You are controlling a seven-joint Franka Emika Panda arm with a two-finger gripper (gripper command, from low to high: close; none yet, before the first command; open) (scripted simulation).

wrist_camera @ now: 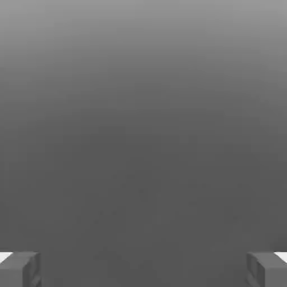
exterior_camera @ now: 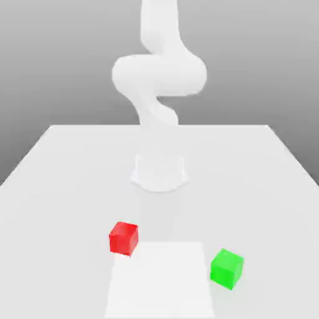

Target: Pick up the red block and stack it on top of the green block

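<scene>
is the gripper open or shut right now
Open. In the hand view the gripper has its two fingers set far apart at opposite edges, with nothing between them.

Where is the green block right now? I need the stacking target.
In the exterior view the green block sits on the white table, toward the exterior view's right, apart from the red block.
</scene>
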